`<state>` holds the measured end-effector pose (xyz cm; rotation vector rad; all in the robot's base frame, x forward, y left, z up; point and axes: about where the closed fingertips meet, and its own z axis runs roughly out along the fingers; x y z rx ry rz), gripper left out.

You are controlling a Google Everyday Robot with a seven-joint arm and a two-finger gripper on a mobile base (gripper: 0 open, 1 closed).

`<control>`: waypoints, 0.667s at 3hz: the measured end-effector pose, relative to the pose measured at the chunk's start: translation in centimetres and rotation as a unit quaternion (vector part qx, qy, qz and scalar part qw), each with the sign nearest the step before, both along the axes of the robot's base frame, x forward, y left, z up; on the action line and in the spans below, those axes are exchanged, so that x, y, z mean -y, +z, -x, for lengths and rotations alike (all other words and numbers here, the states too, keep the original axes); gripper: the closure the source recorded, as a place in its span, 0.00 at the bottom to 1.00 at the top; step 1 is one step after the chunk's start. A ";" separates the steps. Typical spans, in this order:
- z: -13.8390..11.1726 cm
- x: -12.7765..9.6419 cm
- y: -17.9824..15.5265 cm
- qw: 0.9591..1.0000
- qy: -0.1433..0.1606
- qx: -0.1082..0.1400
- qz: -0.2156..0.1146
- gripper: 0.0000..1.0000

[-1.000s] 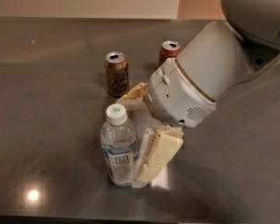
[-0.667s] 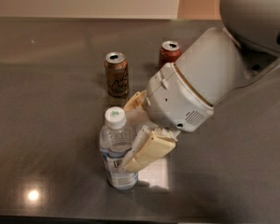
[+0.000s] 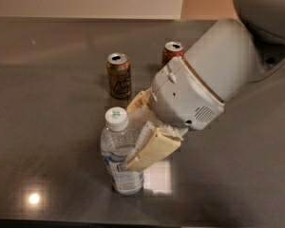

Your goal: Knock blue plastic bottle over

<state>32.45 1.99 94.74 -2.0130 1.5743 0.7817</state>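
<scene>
The blue plastic bottle [image 3: 119, 161] is clear, with a white cap and a pale blue label. It stands upright near the table's front edge. My gripper [image 3: 141, 127] comes in from the right, just right of the bottle. It is nearly closed, with its cream fingers still closing. The front finger [image 3: 149, 152] lies across the bottle's right side at label height and hides part of it. The rear finger [image 3: 138, 100] is behind the bottle's cap, and I cannot tell whether it touches the bottle.
A gold-brown can [image 3: 119, 75] stands upright behind the bottle. A red can [image 3: 171, 52] stands farther back right, partly hidden by my grey wrist [image 3: 199, 87]. The dark glossy table [image 3: 47, 103] stretches left; its front edge runs just below the bottle.
My gripper has closed most of the way, and its front finger now lies against the bottle's side. The bottle still stands upright. The cans have not moved.
</scene>
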 end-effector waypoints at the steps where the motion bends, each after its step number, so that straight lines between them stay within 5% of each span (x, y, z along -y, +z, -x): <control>1: -1.4 2.2 2.7 0.999 -0.026 0.022 0.027 1.00; 2: -3.6 5.2 4.8 0.994 -0.054 0.041 0.088 1.00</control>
